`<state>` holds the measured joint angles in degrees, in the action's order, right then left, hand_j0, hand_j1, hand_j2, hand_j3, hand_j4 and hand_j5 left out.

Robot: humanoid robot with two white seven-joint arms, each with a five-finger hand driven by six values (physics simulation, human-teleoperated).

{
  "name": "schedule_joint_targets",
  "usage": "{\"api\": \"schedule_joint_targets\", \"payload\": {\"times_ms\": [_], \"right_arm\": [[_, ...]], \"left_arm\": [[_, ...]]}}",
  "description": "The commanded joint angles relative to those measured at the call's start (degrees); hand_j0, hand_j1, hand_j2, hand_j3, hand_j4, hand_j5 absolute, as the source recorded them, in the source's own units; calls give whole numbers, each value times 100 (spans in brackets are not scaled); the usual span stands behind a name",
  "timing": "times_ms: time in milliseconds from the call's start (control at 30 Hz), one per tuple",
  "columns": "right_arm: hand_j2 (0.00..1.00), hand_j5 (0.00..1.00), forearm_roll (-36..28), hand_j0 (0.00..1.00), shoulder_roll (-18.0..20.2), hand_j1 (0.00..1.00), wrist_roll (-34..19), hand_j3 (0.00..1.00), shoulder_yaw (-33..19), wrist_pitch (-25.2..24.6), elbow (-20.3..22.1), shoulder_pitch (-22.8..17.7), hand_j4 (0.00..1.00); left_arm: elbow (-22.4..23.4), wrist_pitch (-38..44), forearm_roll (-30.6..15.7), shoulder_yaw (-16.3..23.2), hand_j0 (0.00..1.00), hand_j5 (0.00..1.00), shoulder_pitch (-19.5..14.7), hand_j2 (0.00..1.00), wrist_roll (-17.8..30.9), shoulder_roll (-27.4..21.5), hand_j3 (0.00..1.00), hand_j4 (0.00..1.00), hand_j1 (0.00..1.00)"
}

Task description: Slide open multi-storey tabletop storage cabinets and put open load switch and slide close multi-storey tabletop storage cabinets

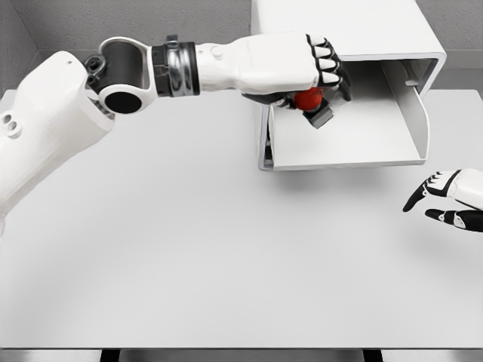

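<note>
While the left hand (pixel 321 72) grips the red switch (pixel 311 102) over the open drawer (pixel 347 139) (cabinet (pixel 339 30) behind), the right hand (pixel 449 200) rests open.

You had bright, even light from above, with no glare. The flat white surface (pixel 189 249) carried only faint, soft shadows, darkest inside the open white drawer (pixel 347 139). The render was sharp throughout, without blur or edge distortion.

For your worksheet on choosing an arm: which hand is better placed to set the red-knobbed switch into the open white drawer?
Left. The left hand already grips the red-knobbed grey switch above the open white drawer. The right hand hangs open over the table, holding nothing.
</note>
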<state>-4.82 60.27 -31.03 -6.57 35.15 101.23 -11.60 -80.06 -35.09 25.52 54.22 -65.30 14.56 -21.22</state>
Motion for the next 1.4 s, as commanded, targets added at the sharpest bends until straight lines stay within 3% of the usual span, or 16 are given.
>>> {"api": "schedule_joint_targets", "payload": {"times_ms": [0,400,433,467,500,633,733,933,1000,1233,1367], "right_arm": [[56,56,-45,56,11,56,1,56,6,-15,2,0,56],[55,55,-45,55,11,55,27,55,15,-15,2,-18,55],[55,55,-45,55,11,55,27,55,15,-15,2,-9,55],[55,55,-45,55,2,55,27,55,76,-15,2,-9,55],[55,55,-45,55,2,55,27,55,147,-15,2,26,55],[55,55,-54,55,-86,55,71,55,173,-15,2,123,55],[54,54,-45,54,-156,54,71,54,568,-15,2,483,54],[54,54,-54,54,-156,54,80,54,753,-15,2,624,54],[53,53,-54,53,-165,53,80,53,753,-15,2,624,53],[53,53,-45,53,-279,53,71,53,973,-15,-7,958,53],[53,53,-28,53,-288,53,45,53,1070,-15,-7,1011,53]], "left_arm": [[8,9,-39,-8,100,100,0,100,-6,13,100,100,100],[-150,9,-39,-43,99,99,-35,99,-6,109,99,99,99],[-150,9,-21,-43,91,91,-35,91,3,100,91,91,91],[-141,9,-21,-43,73,73,-35,73,20,100,73,73,73],[-141,9,-39,-43,63,63,-44,63,196,100,63,63,63],[-273,9,-83,-43,60,60,-35,60,222,83,60,60,60],[-695,9,-109,-61,60,60,-18,60,222,-40,60,60,60],[-1705,9,-276,-87,60,60,228,60,196,-699,60,60,60],[-1978,9,-425,-351,60,60,492,60,196,-1130,60,60,60],[-1996,9,-1005,-1318,62,62,1230,62,196,-2448,62,62,62],[-1925,9,-1120,-1924,62,62,1898,62,196,-3099,62,62,62]]}}
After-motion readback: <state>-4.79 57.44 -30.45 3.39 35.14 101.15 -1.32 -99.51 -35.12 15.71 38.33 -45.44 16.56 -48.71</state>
